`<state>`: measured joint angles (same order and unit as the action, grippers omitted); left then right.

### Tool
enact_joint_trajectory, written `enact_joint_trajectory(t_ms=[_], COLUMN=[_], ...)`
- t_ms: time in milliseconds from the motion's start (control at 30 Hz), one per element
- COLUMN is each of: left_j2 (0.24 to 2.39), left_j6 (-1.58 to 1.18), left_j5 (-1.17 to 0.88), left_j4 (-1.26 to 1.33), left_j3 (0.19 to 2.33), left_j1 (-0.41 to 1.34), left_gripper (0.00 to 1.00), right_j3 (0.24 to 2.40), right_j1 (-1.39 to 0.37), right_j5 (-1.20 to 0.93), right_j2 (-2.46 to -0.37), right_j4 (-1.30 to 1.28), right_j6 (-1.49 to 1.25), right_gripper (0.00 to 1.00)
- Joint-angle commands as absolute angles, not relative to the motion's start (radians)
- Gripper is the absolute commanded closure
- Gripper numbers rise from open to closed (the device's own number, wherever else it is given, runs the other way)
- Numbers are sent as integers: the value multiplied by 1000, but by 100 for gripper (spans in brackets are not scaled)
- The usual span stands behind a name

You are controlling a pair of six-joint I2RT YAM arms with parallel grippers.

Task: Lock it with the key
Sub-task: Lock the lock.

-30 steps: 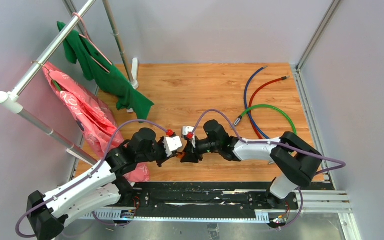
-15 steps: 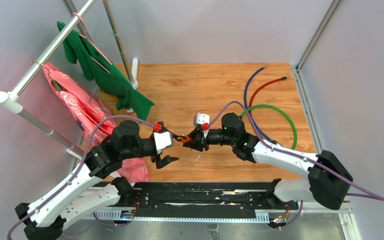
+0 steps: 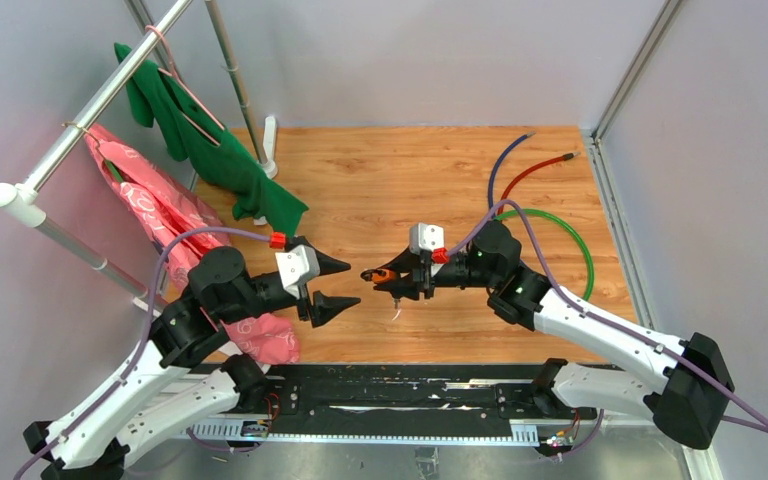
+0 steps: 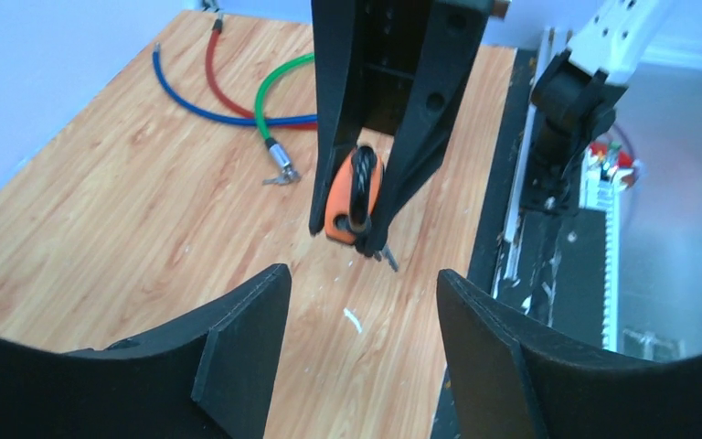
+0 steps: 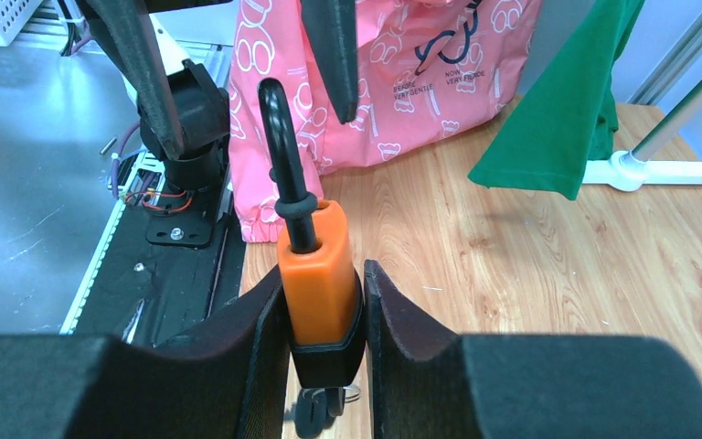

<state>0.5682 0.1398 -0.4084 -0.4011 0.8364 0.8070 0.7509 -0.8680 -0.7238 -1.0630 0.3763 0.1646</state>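
Looking just past the black base rail point(image 3: 410, 400), I see the left gripper point(image 3: 350, 282) hanging over the wooden table point(image 3: 380, 190) with its jaws spread wide and nothing between them. It points at the right gripper point(image 5: 324, 306) and stands clear of it. The right claw is partly closed, pinching the orange padlock point(image 5: 317, 265) by its flat sides, off the table. The black shackle point(image 5: 279, 137) points toward the left arm, and the key point(image 4: 387, 260) sticks out of the lock's bottom end. I cannot tell whether the shackle is latched. Further back on the right lie the green cable point(image 3: 560, 225), blue cable point(image 3: 495, 180) and red cable point(image 3: 530, 170). On the left, a pink bag point(image 3: 175, 235) and a green garment point(image 3: 215, 150) hang from the rack point(image 3: 90, 110).
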Motion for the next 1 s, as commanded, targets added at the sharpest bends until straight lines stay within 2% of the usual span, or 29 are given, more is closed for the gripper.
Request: enact_joint_trajectory(t_ms=[0,200,533,600,667,767,800,867,900,967], left_j2=[612,643,662,664,663,663,662,661,661,660], left_j6=[5,-30,-23,-20,-18,-18,-17,-15,-12,-7], left_j5=[-442,-472,-414,-410,-407,-409,-412,-413,-413,-425], left_j4=[-261,-213,-201,-205,-208,-206,-204,-203,-204,-203], left_j3=[849,854,838,834,828,823,822,822,824,825], left_j1=[804,824,831,833,834,834,836,836,836,836], left_gripper=[34,43,83,82,74,72,76,97,100,100], right_j3=[781,782,790,793,798,800,800,798,798,796], right_j1=[-857,-857,-857,-857,-857,-857,-857,-857,-857,-858], right_j5=[-749,-752,-768,-771,-775,-778,-778,-777,-776,-779], right_j2=[-1048,-1058,-1065,-1063,-1063,-1059,-1058,-1056,-1055,-1057], right_j4=[399,405,403,403,403,403,403,401,402,401], right_j6=[153,155,157,154,152,149,149,148,147,146], right_gripper=[100,100,100,100,100,100,100,100,100,100])
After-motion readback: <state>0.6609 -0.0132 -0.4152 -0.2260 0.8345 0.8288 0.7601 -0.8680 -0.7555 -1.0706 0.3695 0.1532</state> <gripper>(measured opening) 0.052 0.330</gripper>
